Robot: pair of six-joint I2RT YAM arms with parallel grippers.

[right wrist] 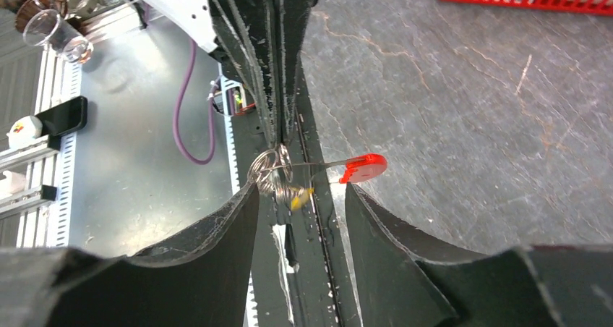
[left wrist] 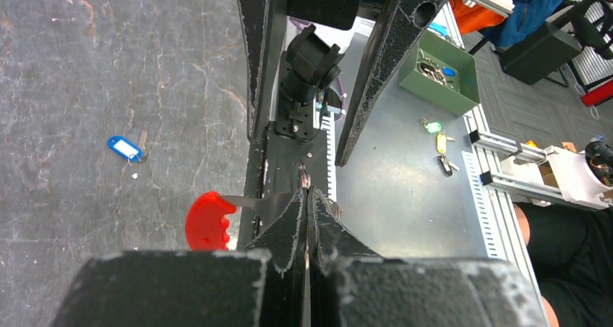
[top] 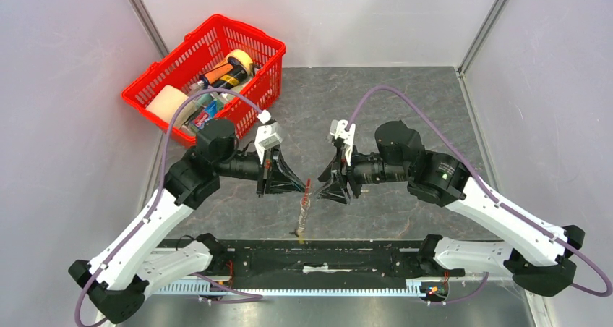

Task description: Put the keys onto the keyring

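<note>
My left gripper point(top: 302, 187) is shut on the keyring point(top: 306, 186) and holds it above the mat. In the left wrist view the shut fingertips point(left wrist: 307, 194) pinch its metal ring, with the red crescent point(left wrist: 209, 221) sticking out to the left. In the right wrist view the keyring's coiled metal cluster point(right wrist: 271, 171), red piece point(right wrist: 365, 168) and a yellow bit hang from the left fingers point(right wrist: 278, 88). A metal chain point(top: 303, 213) dangles below it. My right gripper point(top: 329, 189) is open and empty, its jaws on either side of the cluster point(right wrist: 300, 193). The blue key point(left wrist: 125, 148) lies on the grey mat.
A red basket point(top: 250, 32) full of items stands at the back left. A black rail point(top: 311, 258) runs along the near edge. Off the table, a green bin point(left wrist: 437, 70) and loose keys point(left wrist: 437, 139) sit on a metal bench.
</note>
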